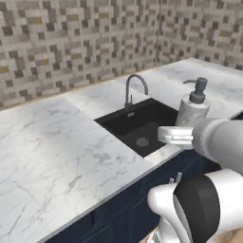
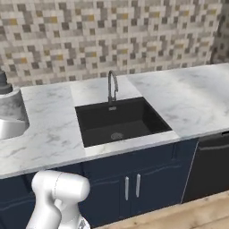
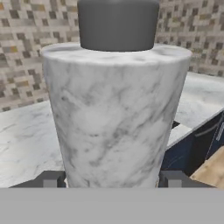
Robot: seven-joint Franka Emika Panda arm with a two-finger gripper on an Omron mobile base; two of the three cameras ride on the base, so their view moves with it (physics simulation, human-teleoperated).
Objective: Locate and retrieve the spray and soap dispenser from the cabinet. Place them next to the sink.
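Note:
The soap dispenser (image 3: 116,118), a grey marbled cylinder with a dark pump head, stands upright between my fingertips (image 3: 50,179) and looms close in the hand view. My gripper (image 3: 112,180) is shut on its base. In the left base view the soap dispenser (image 1: 192,108) hangs in the gripper (image 1: 182,134) in front of the black sink (image 1: 124,124). In the right base view the soap dispenser (image 2: 11,109) is at the left edge, off to the left of the sink (image 2: 96,120). The spray is out of view.
A curved dark faucet (image 1: 134,88) rises behind the basin. White marble counter (image 1: 57,156) stretches on both sides of the sink, backed by a mosaic tile wall. Below are navy doors with silver handles (image 2: 132,185) and a dark appliance front (image 2: 208,165).

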